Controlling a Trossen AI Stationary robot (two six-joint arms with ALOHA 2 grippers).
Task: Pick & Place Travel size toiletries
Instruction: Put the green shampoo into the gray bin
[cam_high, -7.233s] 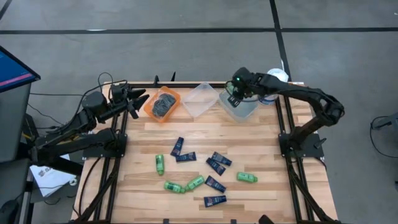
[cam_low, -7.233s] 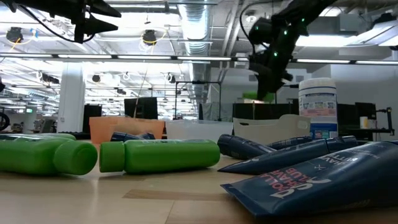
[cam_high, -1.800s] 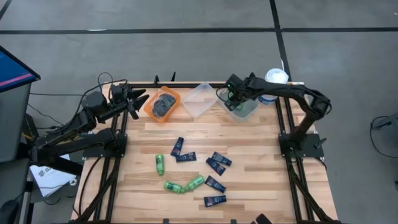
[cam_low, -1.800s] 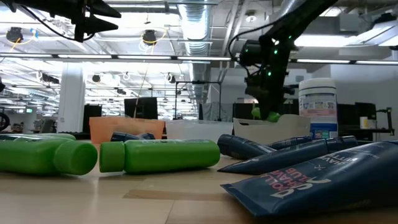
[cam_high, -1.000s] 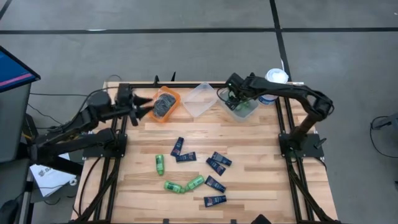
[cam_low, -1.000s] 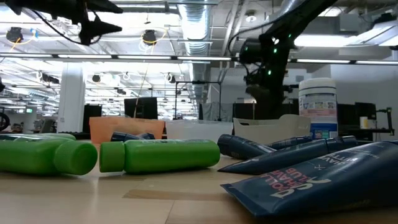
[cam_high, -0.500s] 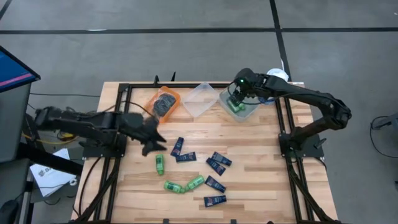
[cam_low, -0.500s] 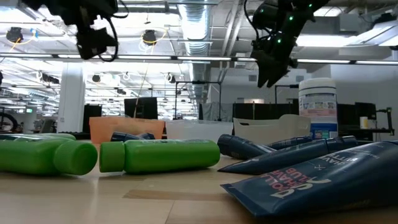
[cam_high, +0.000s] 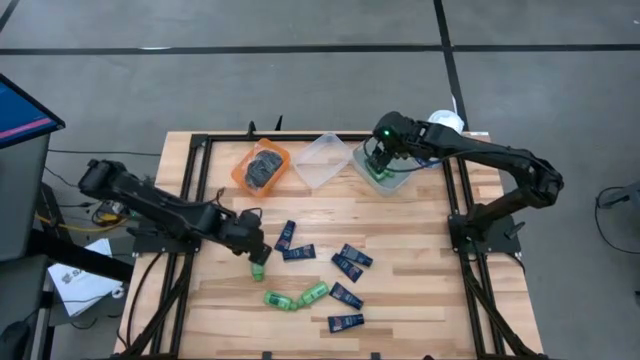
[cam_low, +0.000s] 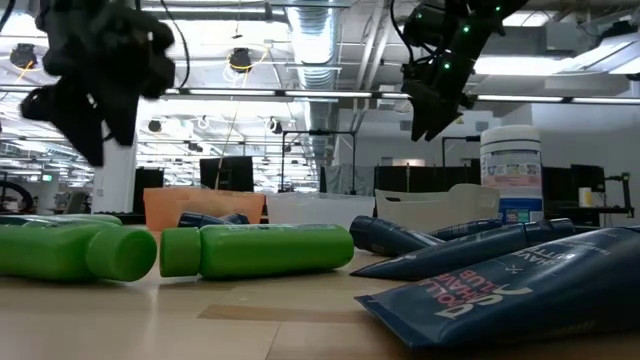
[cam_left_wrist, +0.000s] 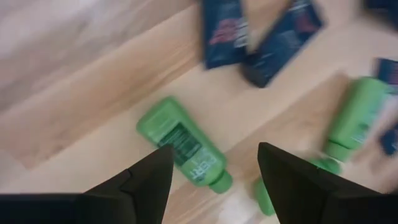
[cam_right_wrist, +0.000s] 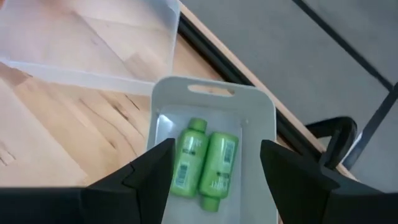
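1. Step in hand, by the look of it: left-arm pick of a green mini bottle (cam_left_wrist: 183, 148). Spread and empty, left jaws hover right over it. Bottle flat on the counter (cam_high: 420, 230), just ahead of the gap between the jaws and skewed to it.
2. Likewise spread and empty, right jaws hang above the white bin (cam_right_wrist: 249, 124). Two green bottles (cam_right_wrist: 205, 163) side by side in it, straight below the jaws. Safe to count those as placed.
3. Next move, probably: square the left jaws across the bottle's body, descend, clench, carry to the white bin. Risks: round bottle rolling out of the pinch; navy tubes (cam_left_wrist: 225, 31) lying just beyond the jaws.
4. Count loose on the counter: 3 green bottles, 6 navy tubes.
5. Count in bins: 2 green bottles in the white bin. Pile of dark grey tins (cam_high: 263, 166) in the orange bin (cam_high: 240, 174), number not readable. One clear bin (cam_high: 322, 160) between the two.
6. Also 1 white jar (cam_high: 446, 122) just beyond the right jaws, not part of the job.
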